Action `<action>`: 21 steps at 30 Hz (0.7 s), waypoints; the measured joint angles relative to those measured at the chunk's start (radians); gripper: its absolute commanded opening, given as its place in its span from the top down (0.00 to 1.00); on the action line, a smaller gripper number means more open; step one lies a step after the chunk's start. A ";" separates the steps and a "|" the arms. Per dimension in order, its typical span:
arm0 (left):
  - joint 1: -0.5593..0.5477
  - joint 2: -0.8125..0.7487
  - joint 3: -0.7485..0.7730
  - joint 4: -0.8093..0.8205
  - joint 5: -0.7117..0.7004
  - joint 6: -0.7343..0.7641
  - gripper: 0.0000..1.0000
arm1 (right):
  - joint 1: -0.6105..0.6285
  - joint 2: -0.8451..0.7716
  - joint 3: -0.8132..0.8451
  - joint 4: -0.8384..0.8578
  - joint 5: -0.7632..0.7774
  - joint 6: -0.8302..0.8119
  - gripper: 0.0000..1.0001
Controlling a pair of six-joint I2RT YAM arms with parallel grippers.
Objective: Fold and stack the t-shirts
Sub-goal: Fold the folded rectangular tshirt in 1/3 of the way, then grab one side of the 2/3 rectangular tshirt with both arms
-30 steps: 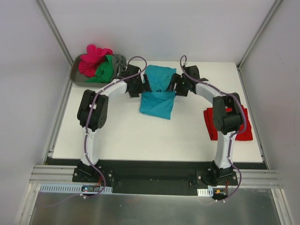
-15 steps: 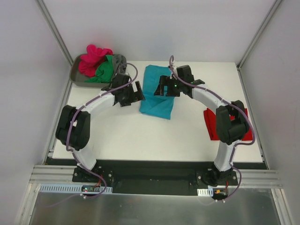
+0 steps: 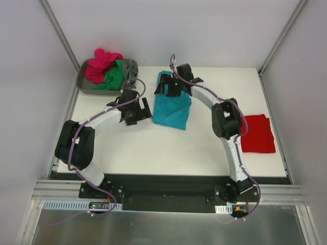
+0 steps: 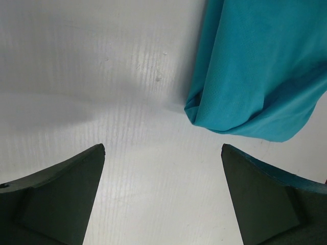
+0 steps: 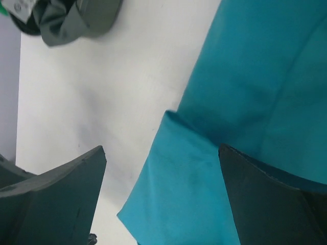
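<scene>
I see a white table (image 3: 153, 148), teal t-shirt (image 3: 173, 111) folded toward 12 o'clock, red t-shirt (image 3: 258, 133) at 3 o'clock, grey tray (image 3: 84, 88) at 10 o'clock.

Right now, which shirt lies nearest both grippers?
The teal shirt, mid-table. The red shirt lies far right; the pink shirt and green shirt sit bunched in the tray.

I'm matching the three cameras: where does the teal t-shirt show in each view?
Top external: teal t-shirt, partly folded, mid-table toward the far edge.
Left wrist: teal t-shirt upper right.
Right wrist: teal t-shirt fills the right side.
Shared landmark: the white table left of it.
</scene>
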 measured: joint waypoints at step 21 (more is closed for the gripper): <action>0.006 0.225 0.126 0.074 0.193 -0.022 0.48 | -0.057 -0.801 -0.941 -0.039 0.214 -0.030 0.13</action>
